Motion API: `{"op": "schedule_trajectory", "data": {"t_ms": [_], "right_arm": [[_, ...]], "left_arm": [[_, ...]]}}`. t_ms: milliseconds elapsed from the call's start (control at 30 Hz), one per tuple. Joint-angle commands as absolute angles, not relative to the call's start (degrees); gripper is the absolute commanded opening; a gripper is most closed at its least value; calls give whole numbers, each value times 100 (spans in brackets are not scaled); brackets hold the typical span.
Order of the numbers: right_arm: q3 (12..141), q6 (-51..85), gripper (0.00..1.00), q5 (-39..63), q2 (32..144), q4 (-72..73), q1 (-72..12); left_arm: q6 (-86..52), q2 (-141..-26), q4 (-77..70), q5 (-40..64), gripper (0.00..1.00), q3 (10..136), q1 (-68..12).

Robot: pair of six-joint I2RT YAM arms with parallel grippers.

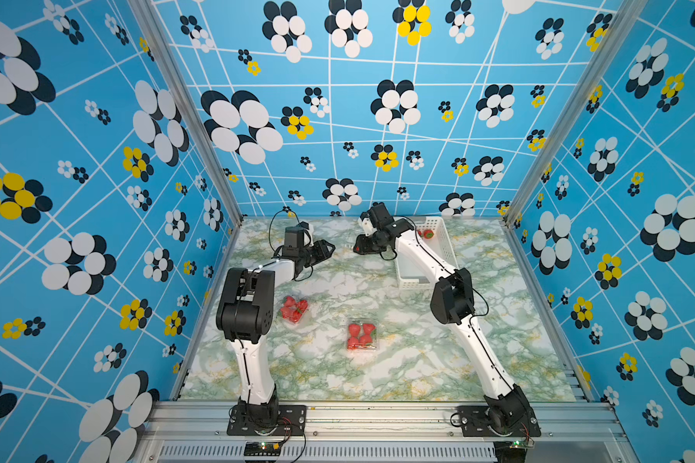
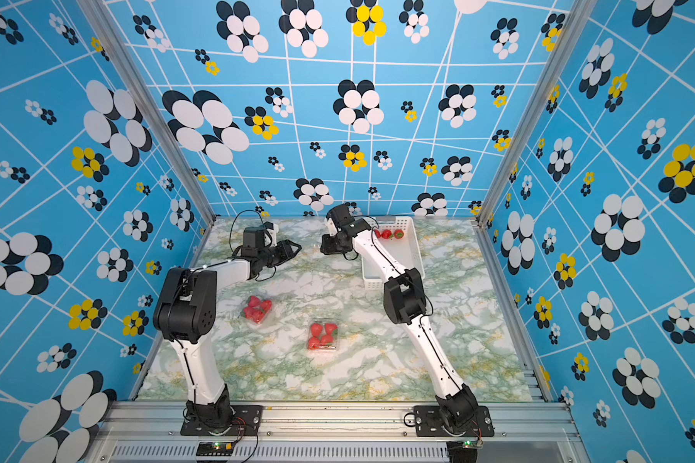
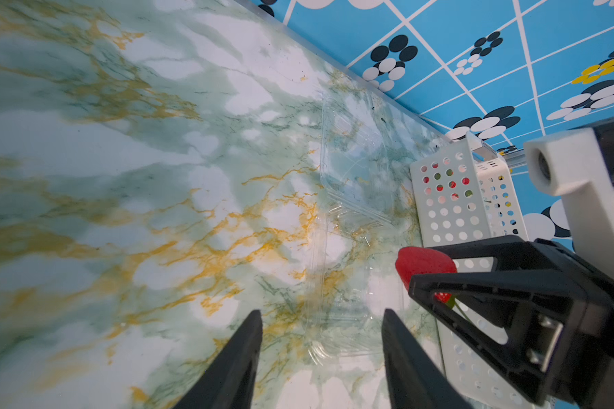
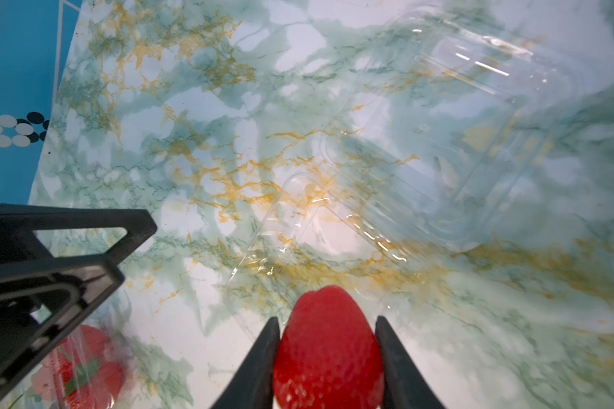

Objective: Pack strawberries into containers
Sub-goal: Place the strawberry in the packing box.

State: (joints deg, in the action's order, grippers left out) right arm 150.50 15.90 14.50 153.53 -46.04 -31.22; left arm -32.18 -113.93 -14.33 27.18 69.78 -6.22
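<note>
Far back on the worktop (image 1: 418, 360), the right gripper (image 4: 327, 320) clamps a strawberry (image 4: 328, 350) near an empty clear container (image 3: 358, 166); the left gripper (image 3: 321, 311) hangs alongside, parted and empty.

There are 3 clear containers on the table (image 1: 418, 360). 2 are filled, the left container (image 1: 293, 310) and the middle container (image 1: 362, 336), and 1 is an open, empty container (image 3: 357, 177).

The strawberries come to 12 as far as they can be told apart:
- 4 in the middle container
- what look like 4 in the left container
- 3 basket strawberries (image 2: 387, 234)
- 1 held strawberry (image 4: 328, 354)

There is 1 white basket (image 2: 374, 284). There are 2 grippers: the left gripper (image 3: 321, 313) and the right gripper (image 4: 327, 320).
</note>
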Motion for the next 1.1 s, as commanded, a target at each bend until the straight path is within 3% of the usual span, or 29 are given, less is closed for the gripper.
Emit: {"op": "schedule_trajectory", "data": {"t_ms": [0,433,733,900,1067], "right_arm": [[15167,1638,33,1547,15538,-4618,-3224],[15220,1572,56,1442,15549,-4701,-3234],[15268,1145,56,641,14912,-4870,-3015],[14682,1139,55,-215,14340,-4734,-2514],[14491,1090,54,-271,14447,-4624,-1992]], "left_arm": [[-3263,-11507,-1614,2826,55,6947,-598],[-3279,-11580,-1654,2880,55,6943,-606],[-3305,-11683,-1663,2913,55,6996,-650],[-3363,-11809,-1702,2907,56,7095,-728],[-3366,-11881,-1620,2848,56,7211,-782]]}}
